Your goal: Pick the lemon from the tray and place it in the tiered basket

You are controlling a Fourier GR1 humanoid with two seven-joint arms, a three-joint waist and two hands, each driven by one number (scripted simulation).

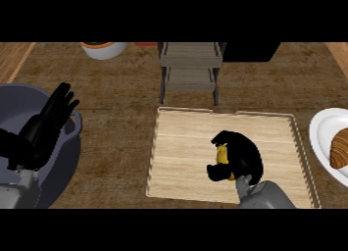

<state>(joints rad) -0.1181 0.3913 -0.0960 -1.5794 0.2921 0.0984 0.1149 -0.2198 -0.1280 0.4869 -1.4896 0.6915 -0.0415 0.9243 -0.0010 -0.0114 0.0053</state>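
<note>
Right hand point(238, 154) curled around lemon point(223, 156) over the tray point(184, 162); left hand point(39, 130) idle at left, fingers straight, tiered basket point(190, 63) beyond.

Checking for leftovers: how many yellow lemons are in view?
1: the yellow lemon in the black right hand over the pale wooden tray; the hand may hide others.

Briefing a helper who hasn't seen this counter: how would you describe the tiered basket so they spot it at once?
Find the wooden tray mid-counter, where the right robot hand curls round the lemon. Past the tray's far edge stands the tiered basket. It alone is a grey stepped rack on thin dark legs, unlike the white bowl to its left.
</note>
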